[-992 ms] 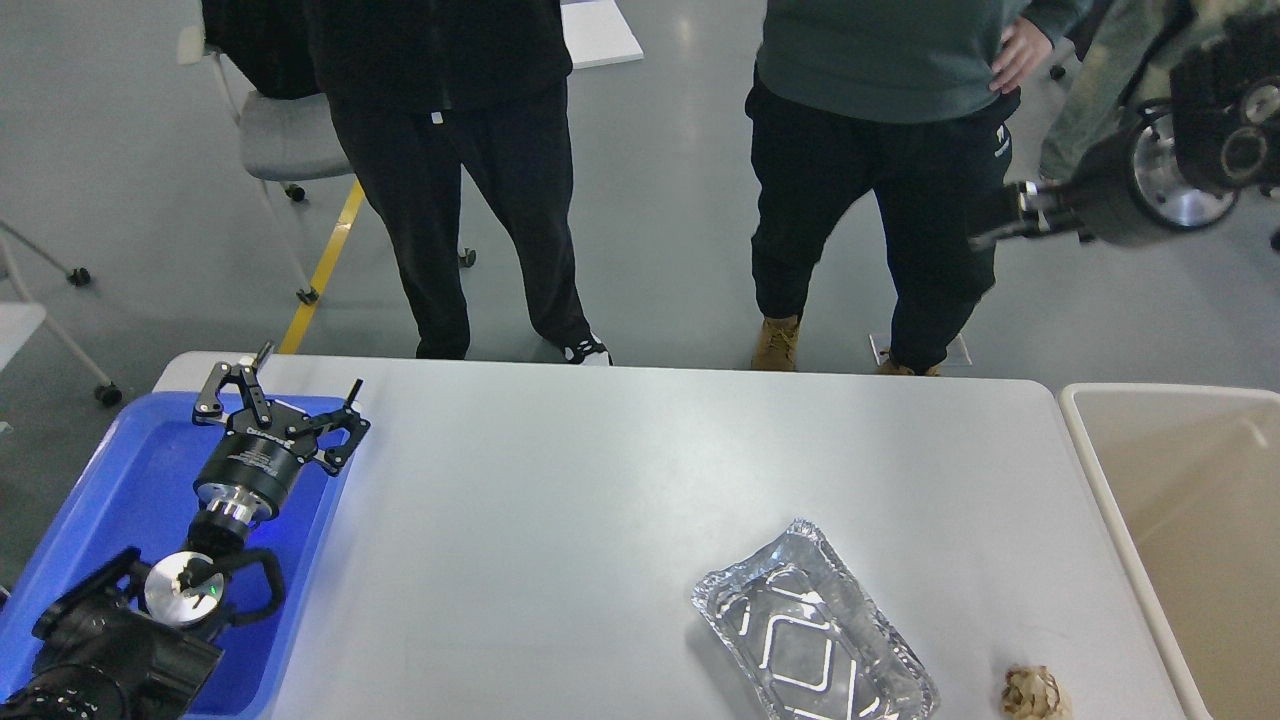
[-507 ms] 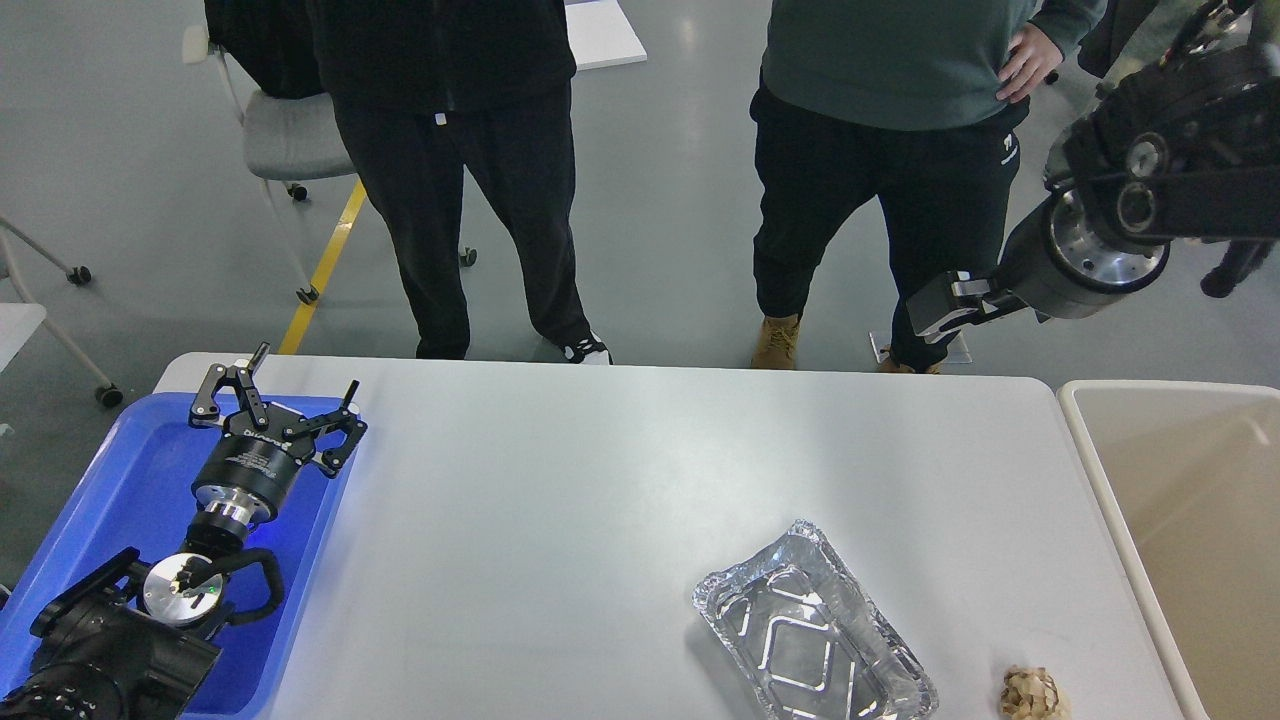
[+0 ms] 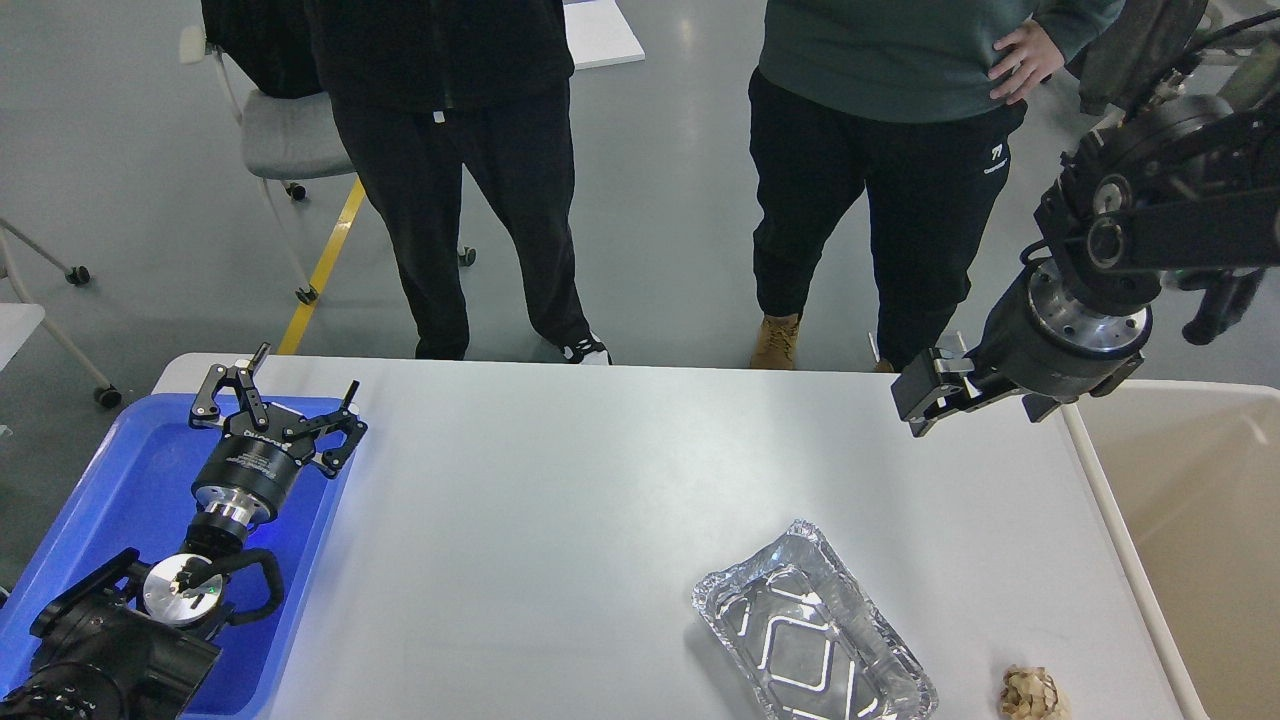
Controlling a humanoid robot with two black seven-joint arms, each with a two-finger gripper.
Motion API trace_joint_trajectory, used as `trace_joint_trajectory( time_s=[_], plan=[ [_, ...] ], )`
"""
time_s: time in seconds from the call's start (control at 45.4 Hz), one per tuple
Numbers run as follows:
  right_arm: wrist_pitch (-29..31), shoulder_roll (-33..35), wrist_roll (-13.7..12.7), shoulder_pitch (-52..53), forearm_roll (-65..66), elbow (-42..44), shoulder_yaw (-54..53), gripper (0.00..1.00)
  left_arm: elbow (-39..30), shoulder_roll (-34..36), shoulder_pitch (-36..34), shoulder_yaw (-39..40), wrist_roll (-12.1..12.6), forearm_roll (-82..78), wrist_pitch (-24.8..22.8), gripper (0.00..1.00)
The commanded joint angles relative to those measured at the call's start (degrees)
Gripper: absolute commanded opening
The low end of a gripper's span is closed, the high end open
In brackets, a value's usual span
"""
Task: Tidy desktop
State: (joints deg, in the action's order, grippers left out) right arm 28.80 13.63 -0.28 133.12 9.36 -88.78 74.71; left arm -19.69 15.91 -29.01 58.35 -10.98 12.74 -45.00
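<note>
The white desktop (image 3: 560, 520) fills the lower view. On it lie an empty crinkled foil tray (image 3: 815, 640) at the front right and a small crumpled brown paper ball (image 3: 1033, 693) near the front right corner. My left gripper (image 3: 283, 398) is open and empty, held over the blue tray (image 3: 120, 480) at the desktop's left end. My right gripper (image 3: 918, 398) hangs above the desktop's far right part, well back from the foil tray. It is dark and seen side-on, so its fingers cannot be told apart; nothing shows in it.
A beige bin (image 3: 1190, 500) stands against the desktop's right edge. Two people (image 3: 900, 150) stand just beyond the far edge. A grey wheeled chair (image 3: 285, 135) is at the back left.
My right arm has swung down and to the left, from high over the floor to well above the desktop's far right part. The left arm has stayed put.
</note>
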Motion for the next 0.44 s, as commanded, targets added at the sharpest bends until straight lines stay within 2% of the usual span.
trace_joint_trajectory(
  time_s=[0.0, 0.264, 0.419],
  plan=[
    [3.1, -1.07, -0.24, -1.63, -0.83, -0.43, 1.22, 1.0, 0.0, 0.0, 0.0, 0.01, 0.0, 0.0, 0.0, 1.0],
    [3.1, -0.8, -0.33, -3.31, 0.13, -0.17, 7.55, 1.0, 0.0, 0.0, 0.0, 0.01, 0.0, 0.09, 0.0, 1.0],
    [3.45, -0.8, -0.33, -3.39, 0.05, -0.25, 7.64, 1.0, 0.0, 0.0, 0.0, 0.01, 0.0, 0.09, 0.0, 1.0]
  ],
)
